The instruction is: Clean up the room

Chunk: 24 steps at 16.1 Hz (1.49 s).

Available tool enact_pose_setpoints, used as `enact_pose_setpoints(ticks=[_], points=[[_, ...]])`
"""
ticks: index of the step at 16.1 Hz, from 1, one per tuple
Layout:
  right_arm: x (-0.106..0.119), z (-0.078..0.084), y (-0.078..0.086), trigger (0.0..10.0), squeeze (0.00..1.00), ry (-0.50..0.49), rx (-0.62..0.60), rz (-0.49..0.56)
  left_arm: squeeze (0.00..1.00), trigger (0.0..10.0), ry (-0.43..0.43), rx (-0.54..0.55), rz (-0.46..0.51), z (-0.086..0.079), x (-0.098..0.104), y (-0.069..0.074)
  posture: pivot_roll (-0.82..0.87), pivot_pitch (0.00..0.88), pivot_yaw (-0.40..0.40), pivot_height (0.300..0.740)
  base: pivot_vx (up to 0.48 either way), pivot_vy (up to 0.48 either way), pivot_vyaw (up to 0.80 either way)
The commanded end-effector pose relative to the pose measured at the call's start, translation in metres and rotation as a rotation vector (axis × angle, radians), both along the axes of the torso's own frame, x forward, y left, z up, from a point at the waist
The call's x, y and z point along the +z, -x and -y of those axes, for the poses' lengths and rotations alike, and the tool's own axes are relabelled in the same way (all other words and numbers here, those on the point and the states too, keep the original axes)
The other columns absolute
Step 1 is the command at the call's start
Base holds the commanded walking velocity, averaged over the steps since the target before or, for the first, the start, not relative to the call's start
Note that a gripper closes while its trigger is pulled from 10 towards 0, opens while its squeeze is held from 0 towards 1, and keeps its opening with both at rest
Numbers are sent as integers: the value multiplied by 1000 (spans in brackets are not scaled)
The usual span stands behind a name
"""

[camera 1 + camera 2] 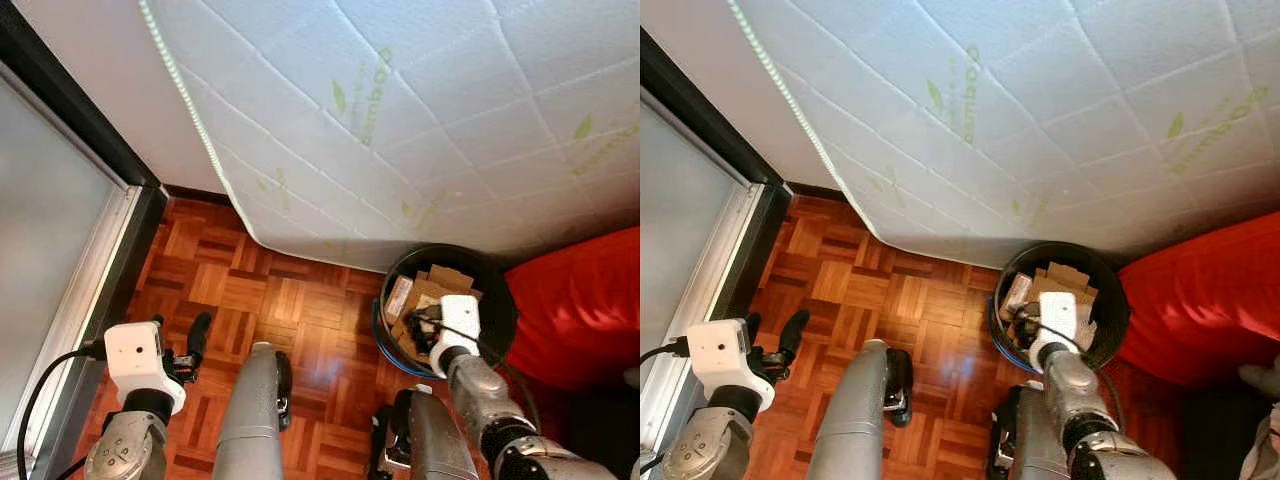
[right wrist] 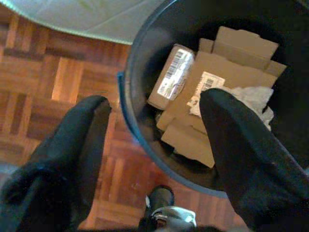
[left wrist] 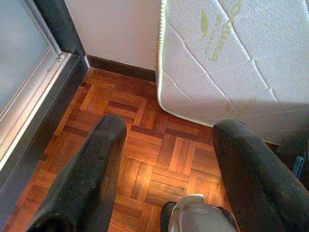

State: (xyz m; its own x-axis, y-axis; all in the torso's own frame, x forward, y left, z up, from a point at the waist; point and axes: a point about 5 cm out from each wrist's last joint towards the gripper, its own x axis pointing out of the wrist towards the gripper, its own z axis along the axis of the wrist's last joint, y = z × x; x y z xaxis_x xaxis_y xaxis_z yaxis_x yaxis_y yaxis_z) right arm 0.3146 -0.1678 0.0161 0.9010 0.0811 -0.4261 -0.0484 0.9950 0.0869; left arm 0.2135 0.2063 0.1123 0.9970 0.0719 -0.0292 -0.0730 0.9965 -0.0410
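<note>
Upright, the bin (image 1: 500,300) holds flat cardboard (image 2: 227,72) beneath the spread right claw (image 2: 154,130).

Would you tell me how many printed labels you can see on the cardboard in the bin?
2: a barcode label on the small box and another label beside it; more may be hidden.

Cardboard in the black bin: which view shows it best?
Right wrist view: cardboard is close, its labels visible inside the black bin. Both eye views show it smaller, partly behind the right gripper. Left wrist view shows floor and mattress.
</note>
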Motion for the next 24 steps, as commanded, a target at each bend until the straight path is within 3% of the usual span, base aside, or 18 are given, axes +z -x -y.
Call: enact_pose_setpoints(ticks=[1,4,7,10,16,17,21,24], points=[[-18,3,17,10000,0,-10,-11,-60,0,10000,-3,18,-77,-5,-16,10,278,469,3,651,0,0,0],[-21,16,24,10000,0,-28,-77,-37,0,10000,-11,45,-121,-15,-31,13,257,422,-5,661,0,0,0],[-38,36,49,10000,0,-37,-175,-75,0,10000,-13,92,-221,-32,-63,16,224,324,-13,701,0,0,0],[-51,38,66,10000,0,-42,-199,-123,0,10000,5,97,-335,-35,-99,20,200,222,-12,740,0,0,0],[-61,41,78,10000,0,-51,-265,-188,0,10000,30,161,-538,-44,-152,27,147,22,-10,740,0,0,0],[-65,42,83,10000,0,-48,-292,-229,0,10000,41,181,-609,-44,-163,31,128,0,-10,740,0,0,0],[-80,41,104,10000,0,-38,-298,-332,0,10000,52,176,-713,-36,-179,37,97,0,-5,740,0,0,0],[-92,38,123,10000,0,-34,-289,-420,0,10000,67,177,-729,-31,-182,35,76,0,-14,740,0,0,0]])
